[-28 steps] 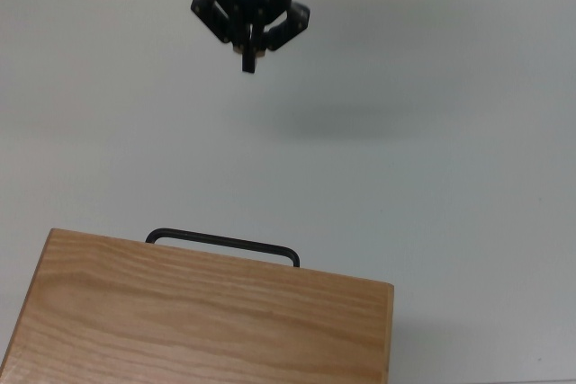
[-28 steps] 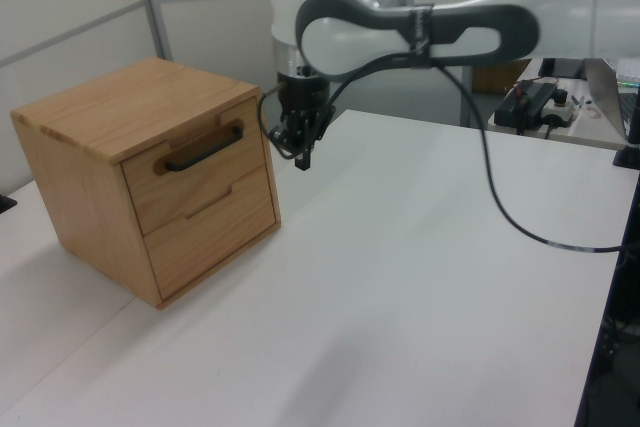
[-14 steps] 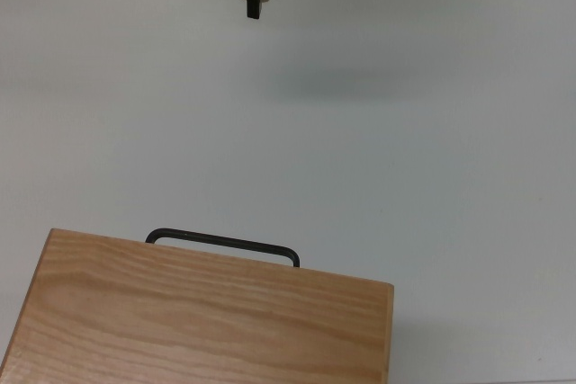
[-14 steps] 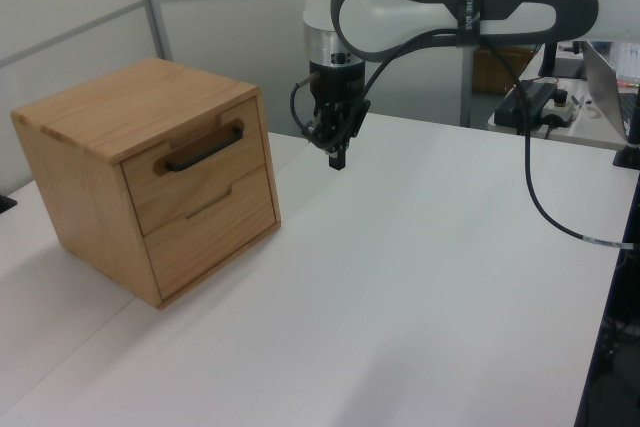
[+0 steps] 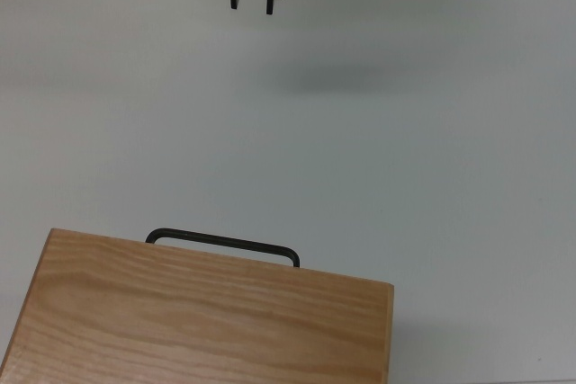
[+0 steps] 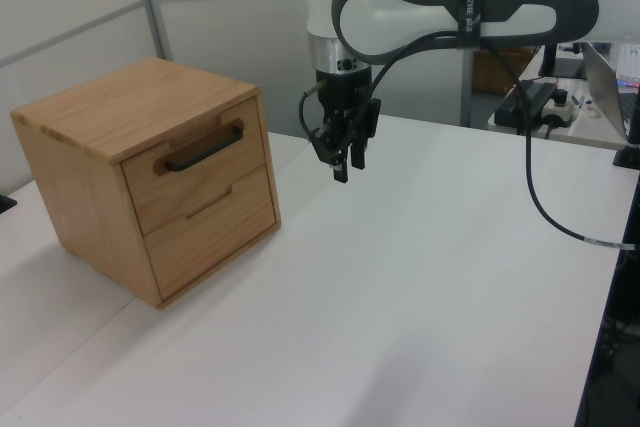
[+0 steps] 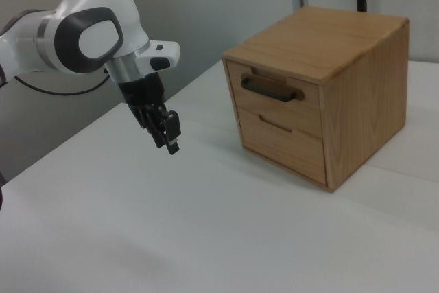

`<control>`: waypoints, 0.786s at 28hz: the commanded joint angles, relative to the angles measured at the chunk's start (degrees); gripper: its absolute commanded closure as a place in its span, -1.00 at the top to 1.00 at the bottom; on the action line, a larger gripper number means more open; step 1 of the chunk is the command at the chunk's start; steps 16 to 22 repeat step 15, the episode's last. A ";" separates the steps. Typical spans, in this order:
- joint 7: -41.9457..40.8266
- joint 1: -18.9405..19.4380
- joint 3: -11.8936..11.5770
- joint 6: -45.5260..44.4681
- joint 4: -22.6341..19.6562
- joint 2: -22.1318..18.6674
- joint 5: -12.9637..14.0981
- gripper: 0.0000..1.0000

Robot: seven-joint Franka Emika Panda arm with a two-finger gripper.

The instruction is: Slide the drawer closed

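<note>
Overhead, the arm hangs its claw (image 6: 347, 167) fingers-down and spread apart, empty, well apart from the shut drawer (image 6: 195, 163).

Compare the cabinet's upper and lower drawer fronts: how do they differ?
The upper light-wood drawer carries a thin black metal bar handle; the lower light-wood drawer has no bar, only a shallow notch at its top edge. The two fronts look about the same height. Both sit flush with the wooden cabinet, shut.

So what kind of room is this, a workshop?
Probably a robotics lab: a white robot arm over a plain white table, a lone wooden drawer cabinet as test piece, cables and electronics behind.
</note>
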 commanded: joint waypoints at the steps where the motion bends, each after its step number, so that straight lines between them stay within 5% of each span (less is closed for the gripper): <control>1: -4.56 -0.31 -0.23 -2.22 -1.28 -1.17 0.91 1.00; 22: -8.88 -0.40 -0.58 -3.10 -0.75 -1.08 0.82 1.00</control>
